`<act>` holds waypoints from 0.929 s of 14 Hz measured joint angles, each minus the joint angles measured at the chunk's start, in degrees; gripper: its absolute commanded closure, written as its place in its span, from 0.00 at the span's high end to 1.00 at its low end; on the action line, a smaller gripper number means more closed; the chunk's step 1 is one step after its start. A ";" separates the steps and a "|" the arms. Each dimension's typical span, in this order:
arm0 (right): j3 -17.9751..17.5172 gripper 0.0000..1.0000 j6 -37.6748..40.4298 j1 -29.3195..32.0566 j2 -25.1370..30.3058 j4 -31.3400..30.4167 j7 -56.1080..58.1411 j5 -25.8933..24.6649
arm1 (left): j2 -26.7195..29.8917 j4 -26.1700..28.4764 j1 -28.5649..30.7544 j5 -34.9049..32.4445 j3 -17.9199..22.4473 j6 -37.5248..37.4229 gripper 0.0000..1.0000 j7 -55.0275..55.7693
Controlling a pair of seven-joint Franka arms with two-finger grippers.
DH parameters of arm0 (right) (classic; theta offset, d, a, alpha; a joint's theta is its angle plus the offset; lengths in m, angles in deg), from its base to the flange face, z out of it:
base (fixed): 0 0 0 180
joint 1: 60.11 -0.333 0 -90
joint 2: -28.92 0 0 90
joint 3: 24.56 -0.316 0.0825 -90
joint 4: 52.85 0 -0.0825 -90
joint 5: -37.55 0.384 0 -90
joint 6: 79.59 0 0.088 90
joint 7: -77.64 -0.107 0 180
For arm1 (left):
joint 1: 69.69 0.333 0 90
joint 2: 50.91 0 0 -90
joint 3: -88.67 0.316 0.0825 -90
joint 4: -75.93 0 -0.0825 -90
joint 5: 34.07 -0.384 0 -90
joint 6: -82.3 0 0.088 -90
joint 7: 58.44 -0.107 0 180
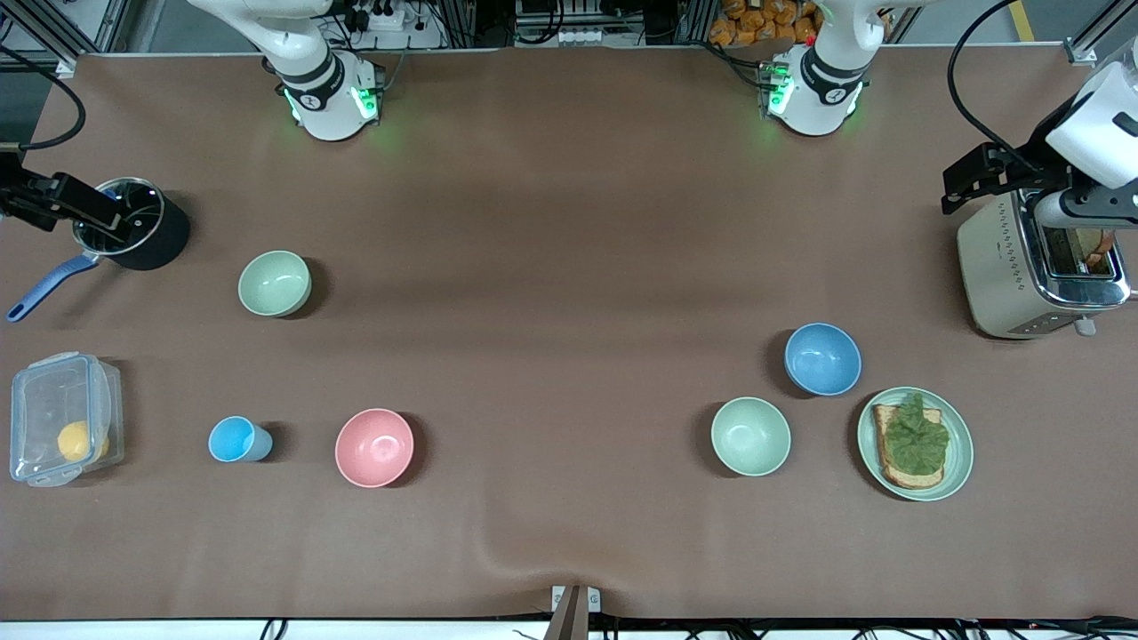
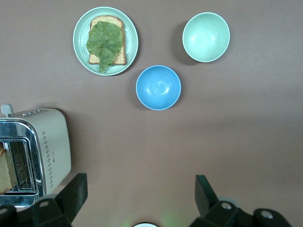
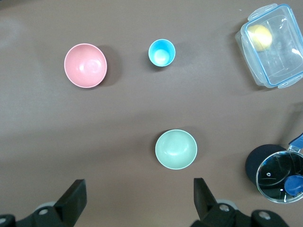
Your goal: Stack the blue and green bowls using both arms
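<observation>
The blue bowl [image 1: 822, 358] sits upright on the table toward the left arm's end; it also shows in the left wrist view [image 2: 158, 87]. One green bowl [image 1: 750, 436] stands close beside it, nearer the front camera, apart from it [image 2: 206, 37]. A second green bowl [image 1: 275, 283] stands toward the right arm's end [image 3: 176, 149]. My left gripper [image 1: 978, 178] hangs open and empty high over the toaster's end of the table [image 2: 140, 182]. My right gripper [image 1: 62, 203] hangs open and empty over the black pot [image 3: 139, 185].
A toaster [image 1: 1005, 267] stands at the left arm's end. A pale-green plate [image 1: 960, 462] with toast and lettuce lies beside the blue bowl. A pink bowl [image 1: 374, 447], a light-blue cup [image 1: 233, 439], a clear lidded box [image 1: 53, 418] and a black pot [image 1: 142, 227] are toward the right arm's end.
</observation>
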 measured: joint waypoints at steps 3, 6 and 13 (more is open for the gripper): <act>-0.12 1.00 -0.55 -1.65 0.00 0.00 -0.67 -0.02 | 0.00 -0.01 0.01 0.00 0.01 0.00 1.00 0.00; -0.09 1.00 -0.56 -2.40 -0.05 -0.25 -1.48 -0.26 | -0.02 -0.01 -0.04 0.00 0.01 0.00 1.00 0.00; 0.66 1.00 -3.92 1.59 -1.30 -8.72 1.93 -0.62 | -0.87 0.12 0.13 0.00 0.44 0.00 1.00 0.00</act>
